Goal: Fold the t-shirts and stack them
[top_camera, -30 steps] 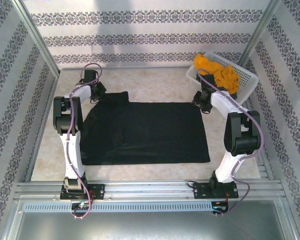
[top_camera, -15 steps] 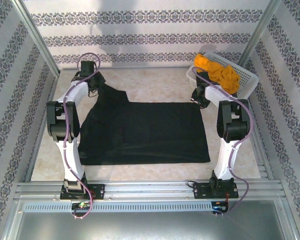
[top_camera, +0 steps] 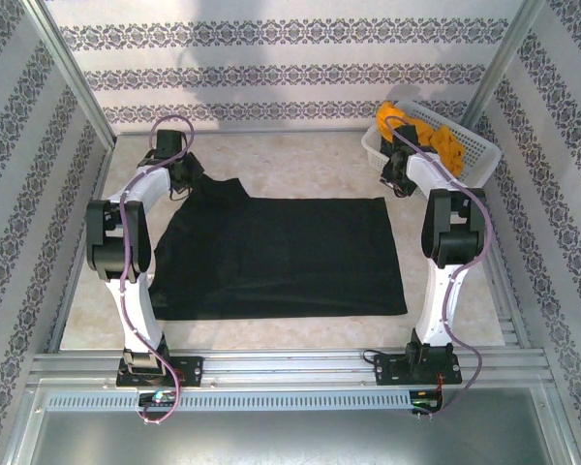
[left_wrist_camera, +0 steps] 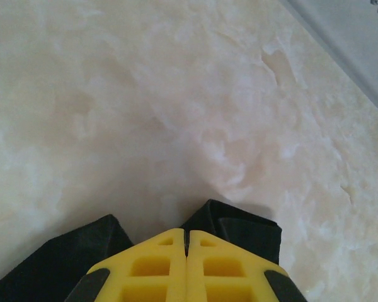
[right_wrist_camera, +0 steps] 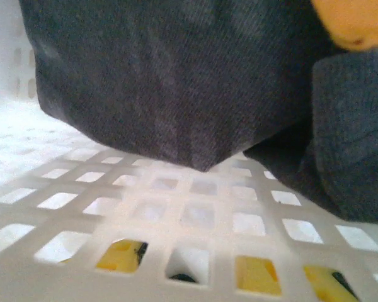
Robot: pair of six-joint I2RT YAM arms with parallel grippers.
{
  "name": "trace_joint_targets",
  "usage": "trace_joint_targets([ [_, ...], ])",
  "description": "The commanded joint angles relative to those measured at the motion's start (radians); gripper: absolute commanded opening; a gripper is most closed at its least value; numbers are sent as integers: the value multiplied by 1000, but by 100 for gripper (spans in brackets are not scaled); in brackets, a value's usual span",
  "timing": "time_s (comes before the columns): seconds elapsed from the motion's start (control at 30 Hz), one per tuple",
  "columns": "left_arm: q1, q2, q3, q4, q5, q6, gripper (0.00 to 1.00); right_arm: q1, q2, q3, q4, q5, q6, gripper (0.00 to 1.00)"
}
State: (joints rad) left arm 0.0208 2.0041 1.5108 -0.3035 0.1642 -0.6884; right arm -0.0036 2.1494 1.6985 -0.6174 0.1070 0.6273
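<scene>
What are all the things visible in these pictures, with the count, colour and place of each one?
Large black soft fabric t-shirt: one, black, spread flat on the middle of the table.
Orange-yellow soft fabric t-shirt: one, orange-yellow, crumpled in the basket.
Dark grey soft fabric t-shirt: one, dark grey, in the basket.
White plastic lattice basket: one, white, far right corner of the table.
Marbled table: one, beige.
Patterned walls: three, white with dark bands, around the table.
Left arm, right arm: two, white and black, near edge.
Left gripper: yellow fingers, shut on the black t-shirt's far left corner.
Right gripper: beside the basket; open or shut unclear.
</scene>
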Motion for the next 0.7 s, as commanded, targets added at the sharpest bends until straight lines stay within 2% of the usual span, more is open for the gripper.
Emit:
trace_joint_targets([
  [0.0, -4, -59, -22, 7, -5, -6, 0, 22, -51, -34, 20, 27, -27, 39],
  [0.13, -4, -64, -34, 11, -7, -8, 0, 52, -142, -185, 71, 56, 35, 41],
  [0.23, -3, -64, -37, 16, -3, -11, 0, 56, -155, -245, 103, 45, 66, 43],
  [0.53, 2, -93, -63, 17, 1, -8, 0, 71, -33, -145, 59, 39, 50, 43],
  [0.67, 12, -111, -80, 21, 5, -8, 0, 74, 9, -85, 21, 33, 41, 38],
])
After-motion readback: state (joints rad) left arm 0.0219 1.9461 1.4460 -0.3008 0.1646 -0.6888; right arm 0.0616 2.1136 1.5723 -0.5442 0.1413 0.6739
